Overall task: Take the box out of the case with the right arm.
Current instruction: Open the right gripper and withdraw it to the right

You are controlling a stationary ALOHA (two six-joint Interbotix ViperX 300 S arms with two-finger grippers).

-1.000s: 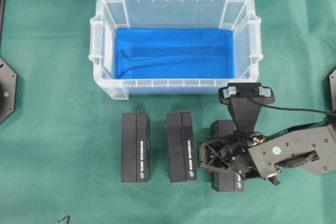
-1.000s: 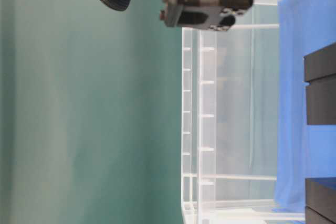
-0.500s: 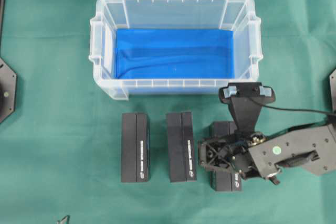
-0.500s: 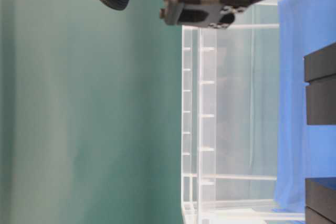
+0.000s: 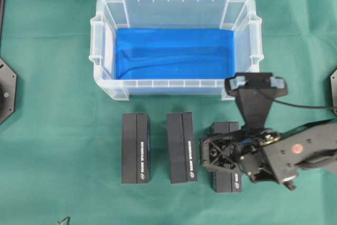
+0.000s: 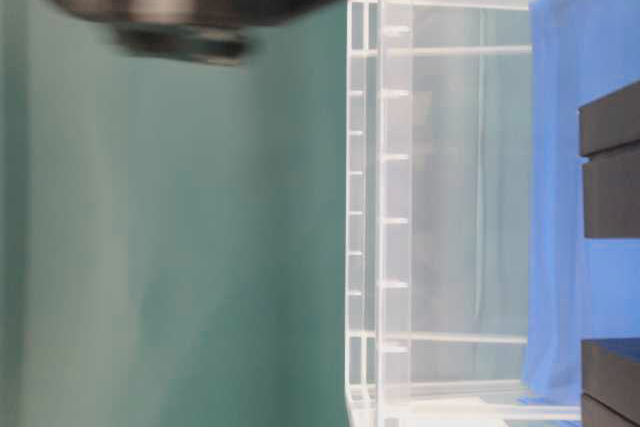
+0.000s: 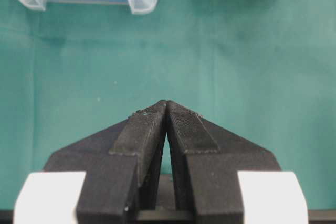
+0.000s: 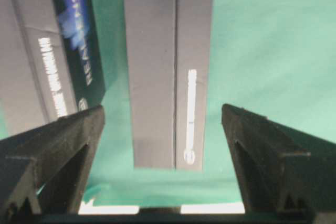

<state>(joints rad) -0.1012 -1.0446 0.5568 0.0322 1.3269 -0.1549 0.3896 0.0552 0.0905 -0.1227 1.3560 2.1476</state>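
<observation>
Now, nearest to the overhead camera, at about five o'clock in that view, the right arm [image 5: 295,154] hangs over the third box [image 5: 225,156], with its jaws spread wide and holding nothing. In the right wrist view this box [image 8: 168,72] lies flat on the green surface [image 8: 262,51] between the two fingers [image 8: 262,150], touching neither of them.

To the nine o'clock side of it, two more black boxes [image 5: 158,147] lie in a row on the surface [image 5: 52,130], near each other but apart.

Farther away, at twelve o'clock, the case [image 5: 105,85] shows only its blue sheet [image 5: 174,54]; no box is inside.

I judge that the step in hand is the release: the box is already out. The next move probably calls for lifting the right arm straight up, so that the fingers do not push the box.

In its own wrist view, the left gripper [image 7: 167,109] has its jaws pressed together, empty.
</observation>
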